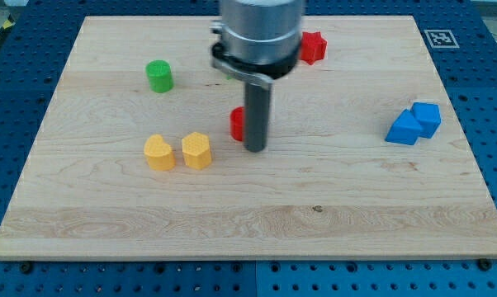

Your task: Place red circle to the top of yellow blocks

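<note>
The red circle (237, 123) lies near the board's middle, partly hidden behind my rod. My tip (254, 148) rests on the board just right of it and slightly below, touching or nearly touching it. Two yellow blocks sit side by side to the lower left: a yellow heart-like block (158, 153) and a yellow hexagon (196, 151). The red circle is to the upper right of the yellow hexagon, a short gap away.
A green cylinder (159, 76) stands at the upper left. A second red block (313, 47) sits at the top, right of the arm's body. Two blue blocks (414, 124) touch each other at the right. The wooden board (248, 223) lies on a blue perforated table.
</note>
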You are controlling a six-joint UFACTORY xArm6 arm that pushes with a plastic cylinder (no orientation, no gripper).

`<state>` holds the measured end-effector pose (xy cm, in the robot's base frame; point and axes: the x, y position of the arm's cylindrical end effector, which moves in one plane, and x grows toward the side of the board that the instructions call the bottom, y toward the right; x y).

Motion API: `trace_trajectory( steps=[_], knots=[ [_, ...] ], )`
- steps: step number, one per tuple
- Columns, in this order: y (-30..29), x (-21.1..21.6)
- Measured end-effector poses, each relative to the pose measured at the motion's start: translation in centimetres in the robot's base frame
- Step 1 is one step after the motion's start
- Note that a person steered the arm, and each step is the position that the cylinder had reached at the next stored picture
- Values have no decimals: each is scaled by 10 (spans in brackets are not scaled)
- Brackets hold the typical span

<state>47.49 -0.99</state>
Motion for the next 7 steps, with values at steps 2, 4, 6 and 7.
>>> trace_trajectory(
  steps=[2, 4, 6, 7],
  knots=[
    [96, -21],
    [38, -31],
    [-34, -31],
    [-14, -74]
  ],
)
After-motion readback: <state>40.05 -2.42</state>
